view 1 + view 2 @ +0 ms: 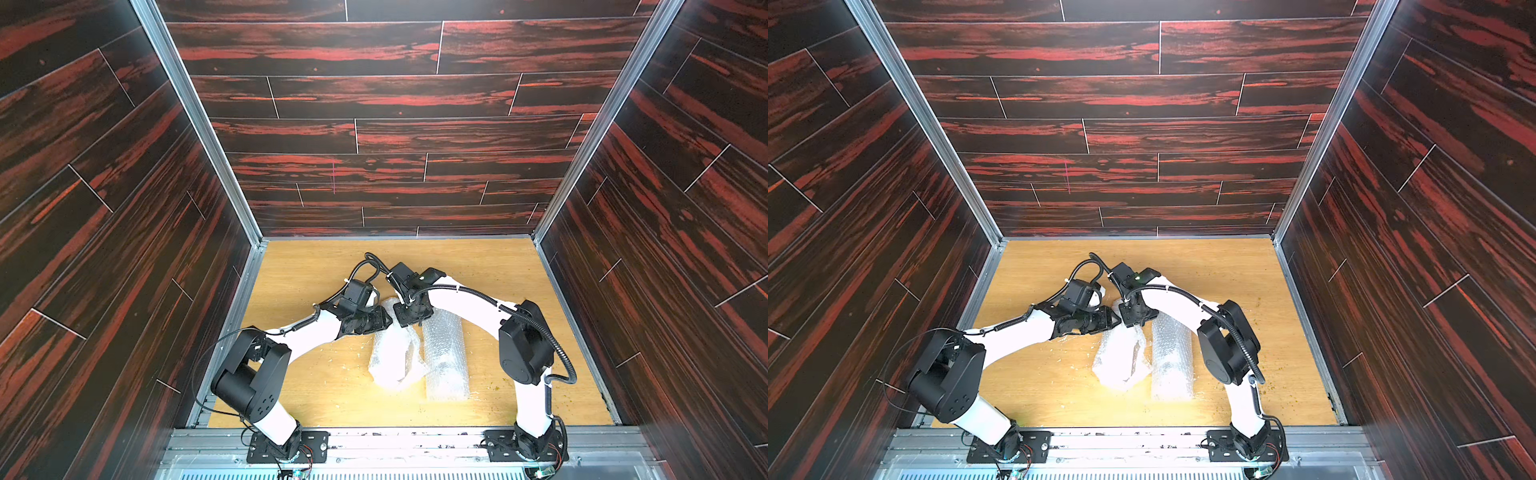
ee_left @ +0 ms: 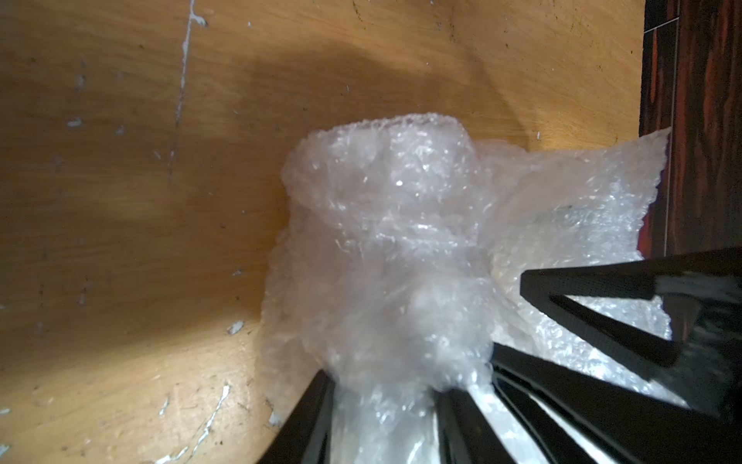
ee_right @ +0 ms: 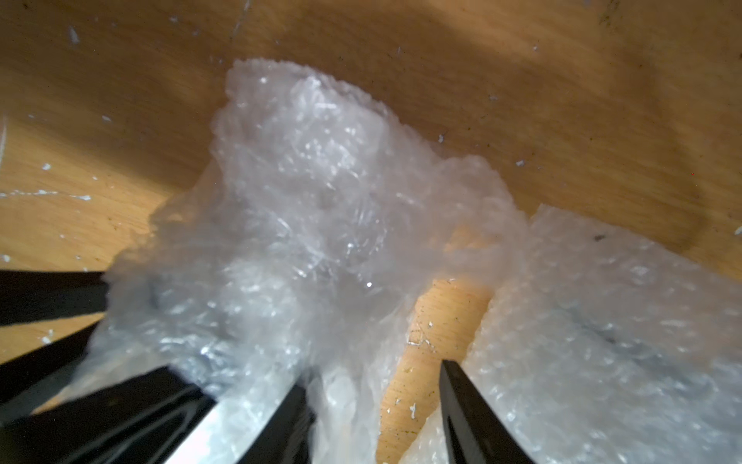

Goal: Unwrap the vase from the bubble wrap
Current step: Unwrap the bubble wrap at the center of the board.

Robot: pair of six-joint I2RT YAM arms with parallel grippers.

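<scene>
Two bundles of bubble wrap lie side by side on the wooden table: a crinkly one [image 1: 392, 357] [image 1: 1119, 359] and a neat roll [image 1: 444, 359] [image 1: 1172, 357]. The vase is hidden. Both grippers meet at the crinkly bundle's far end. My left gripper [image 2: 385, 422] [image 1: 384, 322] is part open around that bundle's bunched end [image 2: 381, 281], which fills the gap between its fingers. My right gripper [image 3: 373, 418] [image 1: 411, 322] stands open, with a loose flap of the crinkly wrap [image 3: 313, 241] against one finger [image 3: 281, 422] and bare table beside the other.
The wooden table [image 1: 316, 382] is walled by dark red-black panels on three sides, with a metal rail [image 1: 415, 440] along the front holding both arm bases. The roll [image 3: 602, 341] lies just beside my right gripper. Small white flecks dot the table.
</scene>
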